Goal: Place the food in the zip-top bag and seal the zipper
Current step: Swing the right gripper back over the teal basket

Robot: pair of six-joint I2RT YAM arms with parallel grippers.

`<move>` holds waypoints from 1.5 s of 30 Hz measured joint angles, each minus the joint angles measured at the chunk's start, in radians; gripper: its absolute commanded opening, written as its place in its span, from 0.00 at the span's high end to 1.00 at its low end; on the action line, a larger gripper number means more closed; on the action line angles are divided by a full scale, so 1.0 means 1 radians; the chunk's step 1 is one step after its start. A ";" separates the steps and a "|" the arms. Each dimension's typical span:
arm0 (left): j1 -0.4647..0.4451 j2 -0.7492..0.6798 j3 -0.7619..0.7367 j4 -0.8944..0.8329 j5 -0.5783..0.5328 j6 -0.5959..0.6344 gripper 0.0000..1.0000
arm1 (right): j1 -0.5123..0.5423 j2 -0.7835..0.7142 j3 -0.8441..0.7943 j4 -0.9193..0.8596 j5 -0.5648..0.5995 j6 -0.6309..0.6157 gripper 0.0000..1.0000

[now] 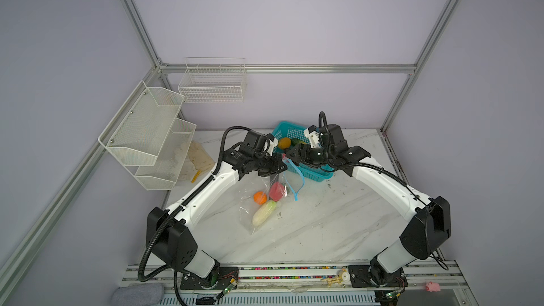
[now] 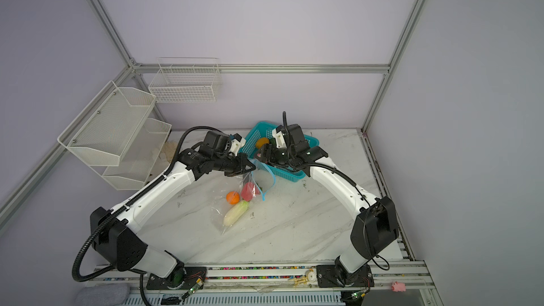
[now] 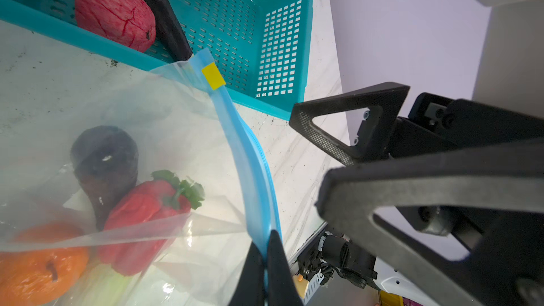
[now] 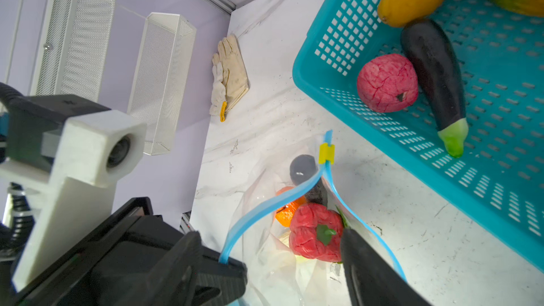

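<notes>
Above worktop's (image 1: 323,225) middle: left gripper (image 3: 266,248) clamped on zipper (image 3: 250,148), hold mouth wide; right gripper (image 3: 306,160) jaws apart, fetch eggplant (image 4: 432,75).

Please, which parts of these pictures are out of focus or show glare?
Left wrist view: the right gripper, near the lens, is partly blurred, and the bag hazes the orange inside. Right wrist view: a bright glare lies on the bag beside the red pepper. Both top views: even, dim light.
</notes>
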 measured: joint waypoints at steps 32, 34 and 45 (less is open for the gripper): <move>0.099 -0.058 -0.002 -0.044 -0.012 0.010 1.00 | -0.181 0.462 0.336 -0.063 0.301 -0.323 0.31; 0.101 -0.056 -0.002 -0.045 -0.006 0.010 1.00 | -0.181 0.499 0.357 -0.063 0.335 -0.370 0.30; 0.106 -0.015 -0.002 -0.051 0.020 0.020 1.00 | -0.190 0.679 0.470 -0.046 0.426 -0.597 0.30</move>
